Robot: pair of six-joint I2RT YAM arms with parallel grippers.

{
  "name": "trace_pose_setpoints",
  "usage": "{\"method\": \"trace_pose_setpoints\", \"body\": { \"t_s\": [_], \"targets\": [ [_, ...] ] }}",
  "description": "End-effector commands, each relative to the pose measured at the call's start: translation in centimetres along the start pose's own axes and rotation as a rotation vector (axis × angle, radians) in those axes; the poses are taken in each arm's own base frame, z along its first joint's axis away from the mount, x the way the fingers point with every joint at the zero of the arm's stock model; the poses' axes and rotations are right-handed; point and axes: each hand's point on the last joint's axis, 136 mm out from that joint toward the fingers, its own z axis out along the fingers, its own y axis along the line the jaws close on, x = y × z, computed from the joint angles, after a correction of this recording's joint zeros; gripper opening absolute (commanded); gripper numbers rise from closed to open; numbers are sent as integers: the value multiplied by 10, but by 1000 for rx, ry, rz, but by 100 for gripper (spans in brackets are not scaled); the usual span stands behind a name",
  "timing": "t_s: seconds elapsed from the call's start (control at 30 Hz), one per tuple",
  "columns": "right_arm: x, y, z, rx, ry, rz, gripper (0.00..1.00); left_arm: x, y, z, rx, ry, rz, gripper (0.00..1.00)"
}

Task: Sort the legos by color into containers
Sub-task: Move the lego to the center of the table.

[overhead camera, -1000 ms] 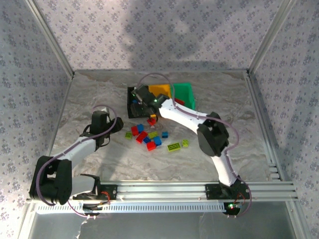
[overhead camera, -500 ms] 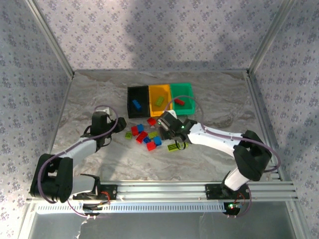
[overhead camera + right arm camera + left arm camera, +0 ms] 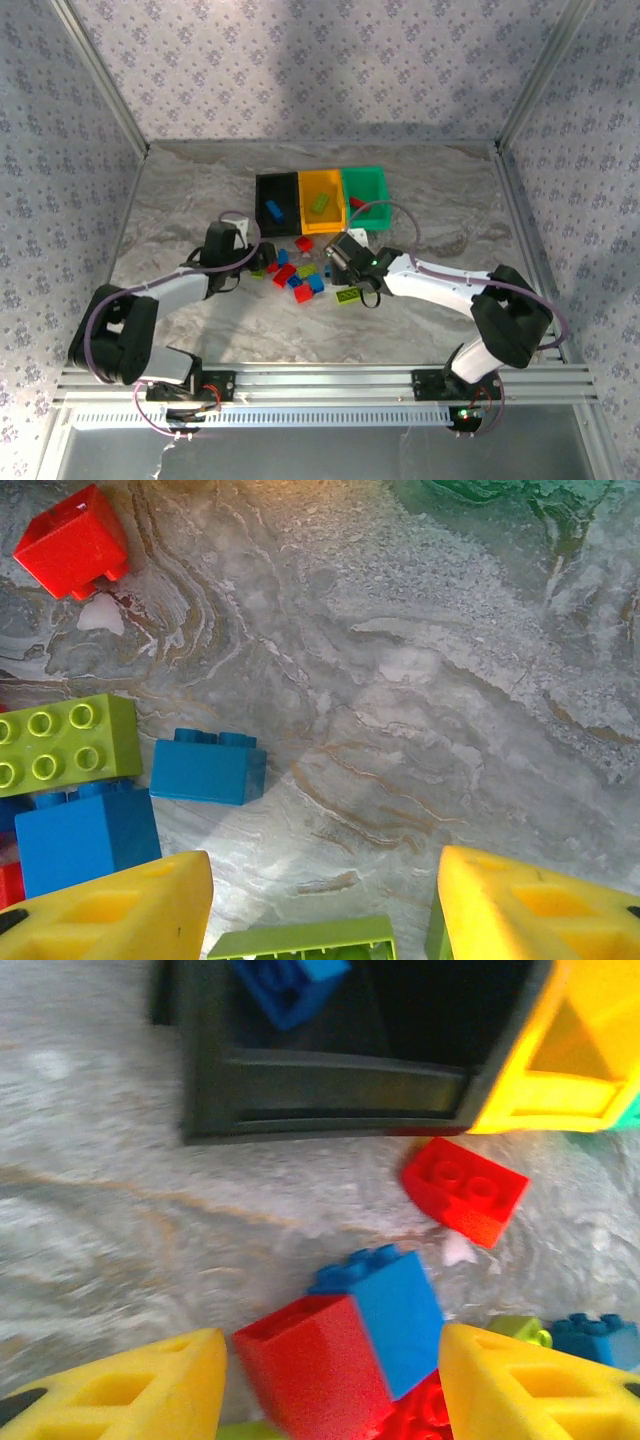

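Legos (image 3: 297, 278) crowd between left gripper (image 3: 330, 1355), right gripper (image 3: 325, 880) (containers (image 3: 320, 195) behind).

Glossy plastic legos (image 3: 207, 770), seemingly marbled stone table (image 3: 450, 710)

Upper centre, in a row: black bin (image 3: 268, 190), orange-yellow bin (image 3: 318, 182), green bin (image 3: 372, 184). Just below, loose legos (image 3: 300, 279) piled; left gripper (image 3: 256, 261) at pile's left edge, right gripper (image 3: 340, 262) at its right.
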Motion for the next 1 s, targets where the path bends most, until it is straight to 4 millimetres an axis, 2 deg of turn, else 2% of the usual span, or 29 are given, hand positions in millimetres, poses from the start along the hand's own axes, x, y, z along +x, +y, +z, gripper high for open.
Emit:
{"method": "trace_pose_setpoints", "body": {
  "t_s": [0.0,0.07,0.23,0.4,0.6,0.7,0.97],
  "targets": [
    [-12,0,-4,13,-37,2,63,-2,-17,6,28,57,89,58],
    [-11,-7,-6,31,-50,5,63,-1,-17,6,22,92,104,57],
    [-12,-24,-10,43,-76,51,64,3,-5,-4,-70,130,143,56],
    [-11,-36,-4,36,-81,104,63,17,-12,-12,-66,192,195,56],
    [-12,-38,0,21,-84,107,64,43,-8,-3,-105,315,246,57],
    [-11,-38,0,17,-80,112,64,49,-2,2,-129,350,237,57],
    [-5,-44,-1,22,-85,135,64,38,14,10,-253,388,255,57]
  ]
}}
